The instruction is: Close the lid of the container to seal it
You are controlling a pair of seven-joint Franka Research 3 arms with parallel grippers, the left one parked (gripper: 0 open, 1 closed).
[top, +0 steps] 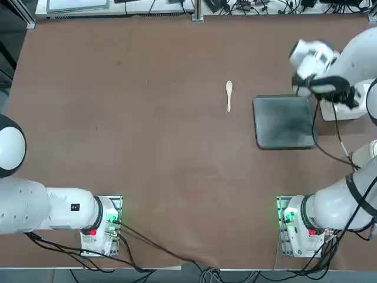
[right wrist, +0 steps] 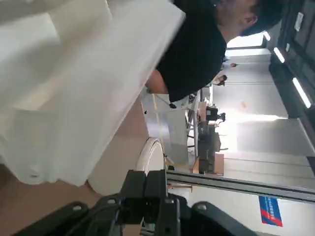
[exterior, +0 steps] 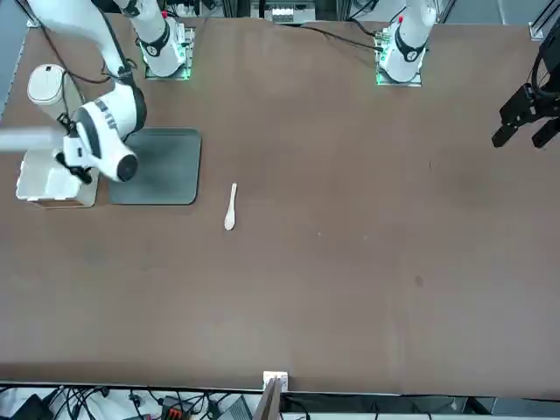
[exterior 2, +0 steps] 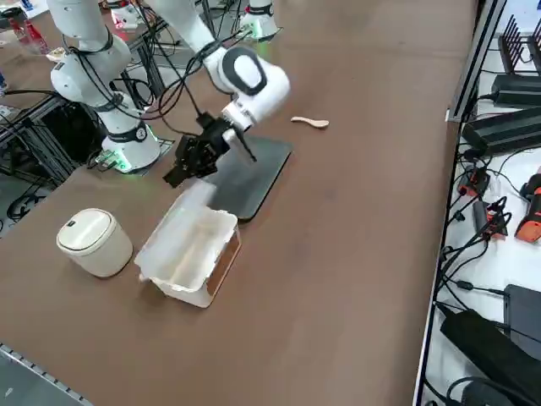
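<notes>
From overhead we see the right arm reaching over the table's right edge, its right gripper (top: 330, 91) just beyond the far right corner of the dark grey tray (top: 284, 121). The container (top: 347, 111) shows only as a white patch under the arm, right of the tray. A small wooden spoon (top: 229, 95) lies alone on the brown table (top: 147, 135), left of the tray.

From across the table we find the container (exterior: 54, 179) at the table's edge beside the tray (exterior: 162, 166), with the arm's white wrist over the gap between them. A blurred pale band at the picture's edge above the box appears to be the lid (exterior: 26, 138). A round cream bin (exterior: 45, 86) stands behind the container. The gripper itself is hidden here.

From the right side we see the container (exterior 2: 190, 258) open, and the lid (exterior 2: 193, 196) rising from its far end toward the black gripper (exterior 2: 182, 165), which hangs just above it. We cannot tell whether the fingers touch the lid. The cream bin (exterior 2: 93, 243) sits near the box, apart from it.

At the wrist, the two dark fingers (right wrist: 147, 194) stand pressed together with nothing between them. The whitish lid (right wrist: 93, 83) fills much of the view beyond them. A person in a black top (right wrist: 197, 49) stands behind.
</notes>
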